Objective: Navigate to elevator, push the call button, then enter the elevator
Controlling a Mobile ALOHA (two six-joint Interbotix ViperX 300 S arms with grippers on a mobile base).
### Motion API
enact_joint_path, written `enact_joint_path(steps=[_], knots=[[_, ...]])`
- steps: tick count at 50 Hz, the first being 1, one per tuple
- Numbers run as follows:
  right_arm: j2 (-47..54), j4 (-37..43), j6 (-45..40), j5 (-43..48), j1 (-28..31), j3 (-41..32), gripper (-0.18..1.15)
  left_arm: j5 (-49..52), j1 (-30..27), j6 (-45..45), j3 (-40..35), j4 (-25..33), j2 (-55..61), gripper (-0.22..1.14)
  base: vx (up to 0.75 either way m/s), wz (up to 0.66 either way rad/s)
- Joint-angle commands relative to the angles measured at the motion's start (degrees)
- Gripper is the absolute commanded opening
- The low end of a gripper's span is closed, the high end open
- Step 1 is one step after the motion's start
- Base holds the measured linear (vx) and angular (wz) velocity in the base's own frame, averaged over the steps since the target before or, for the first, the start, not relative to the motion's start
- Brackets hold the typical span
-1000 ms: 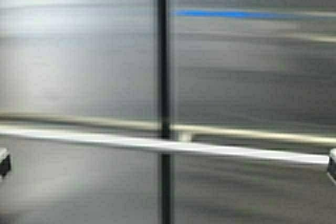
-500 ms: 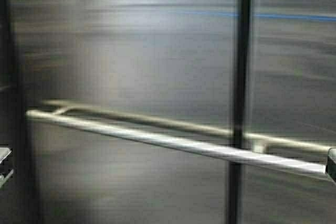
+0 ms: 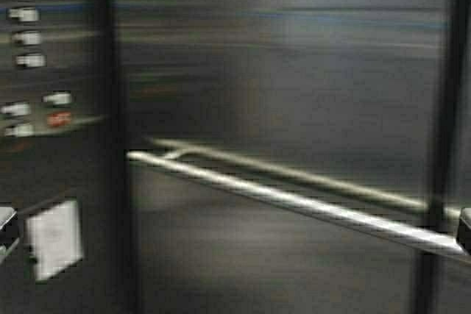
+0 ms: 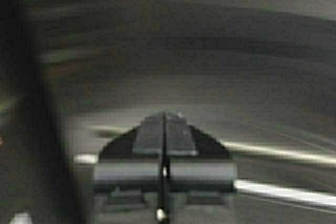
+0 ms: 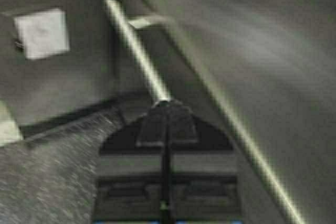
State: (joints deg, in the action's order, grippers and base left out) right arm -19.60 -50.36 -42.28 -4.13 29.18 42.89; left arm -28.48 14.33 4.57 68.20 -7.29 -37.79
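I am inside the elevator cab, facing its brushed steel wall (image 3: 294, 86). A tubular handrail (image 3: 294, 200) runs across the wall, slanting down to the right; it also shows in the right wrist view (image 5: 136, 51). The call button is out of view. My left gripper (image 4: 164, 116) is shut and empty, held in front of the steel wall. My right gripper (image 5: 167, 106) is shut and empty, pointing toward the end of the handrail near the cab corner.
A dark steel panel (image 3: 51, 145) on the left carries several small lit floor buttons (image 3: 22, 14) and a white card (image 3: 53, 239), which also shows in the right wrist view (image 5: 41, 32). A dark vertical seam (image 3: 440, 108) runs at the right. Speckled floor (image 5: 47, 171) lies below.
The robot has turned left: the wall, seam and handrail slid to the right in the high view, and the button panel with the white card came into view on the left.
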Motion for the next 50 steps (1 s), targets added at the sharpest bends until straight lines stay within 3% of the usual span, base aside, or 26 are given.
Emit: enact_joint_path(steps=[1,20,35,50], knots=[[-1.85,0.26,0.0,-0.09,0.09,-0.62,0.06,-0.35,0.0,-0.53,-0.62,0.09,-0.62,0.03,0.1,0.47],[-1.49,1.23,-0.18,-1.41,0.0,-0.53,0.06,-0.35,0.0,0.09,-0.44,0.0,-1.05,0.03,0.13,0.54],[3.16,4.31,-0.18,0.44,-3.08,-1.93,0.06,-0.35,0.0,-0.18,-0.7,0.09,-1.23,0.03,0.11,0.25],[14.94,7.82,0.0,10.55,-5.1,-4.57,0.06,-0.35,0.0,0.0,-1.32,0.09,-1.32,0.03,0.1,0.06]])
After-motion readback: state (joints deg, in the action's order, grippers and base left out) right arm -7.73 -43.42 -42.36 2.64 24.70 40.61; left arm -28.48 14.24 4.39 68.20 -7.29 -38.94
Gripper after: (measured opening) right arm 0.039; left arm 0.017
